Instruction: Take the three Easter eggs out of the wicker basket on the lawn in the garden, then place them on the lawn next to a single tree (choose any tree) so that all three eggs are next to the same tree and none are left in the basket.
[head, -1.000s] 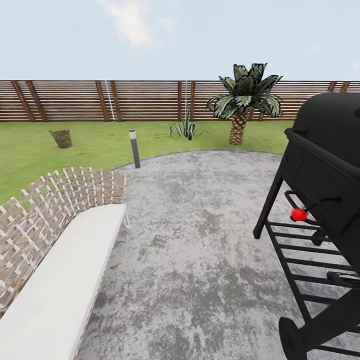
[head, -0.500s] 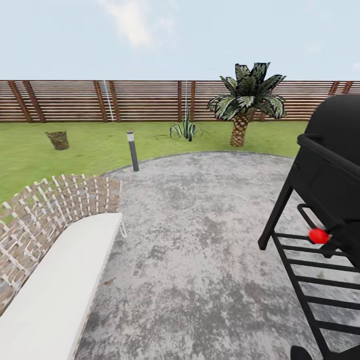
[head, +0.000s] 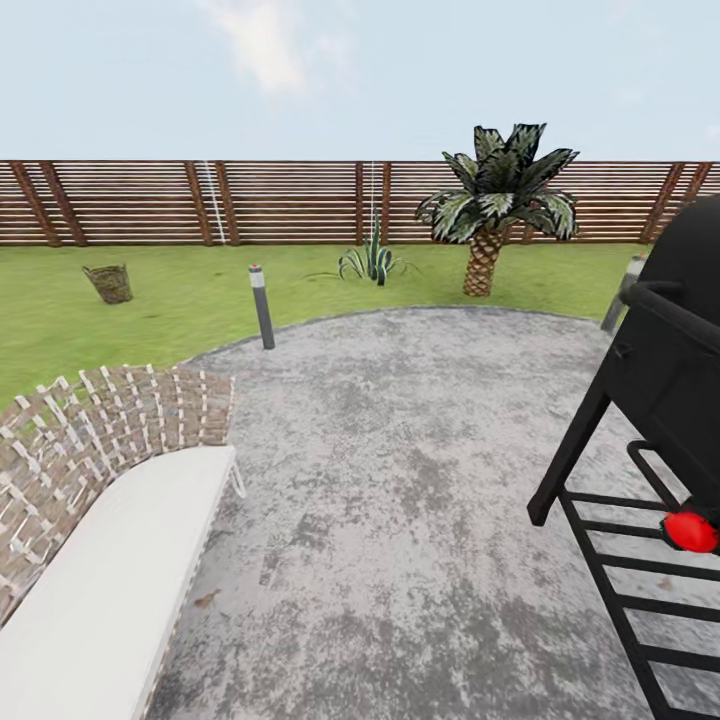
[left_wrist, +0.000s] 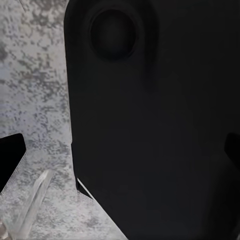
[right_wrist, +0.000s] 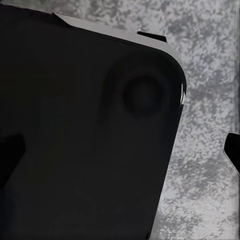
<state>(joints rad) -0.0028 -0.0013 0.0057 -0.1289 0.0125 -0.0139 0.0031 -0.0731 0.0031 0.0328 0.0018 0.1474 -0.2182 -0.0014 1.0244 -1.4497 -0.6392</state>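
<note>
L gripper: left wrist view has dark finger edges at the frame sides w/ a big black robot panel behind; can't tell if it's clenched or released. R gripper: same in the right wrist view, dark tips at the edges over a black panel; can't tell either. Mottled grey paving shows past both panels.

Head view: grey round patio in the fgd. Woven wicker bench w/ white cushion at lower left. Black grill on a barred stand at right, w/ a red knob. Short dark bollard light stands at the patio's far-left edge; another one is partly hidden behind the grill.

Wicker basket sits on the lawn far left, well apart from the patio, tilted slightly; contents too small to tell. Spiky agave-type plant and short palm stand on the grass nr the brown slatted fence. Pale sky above.
</note>
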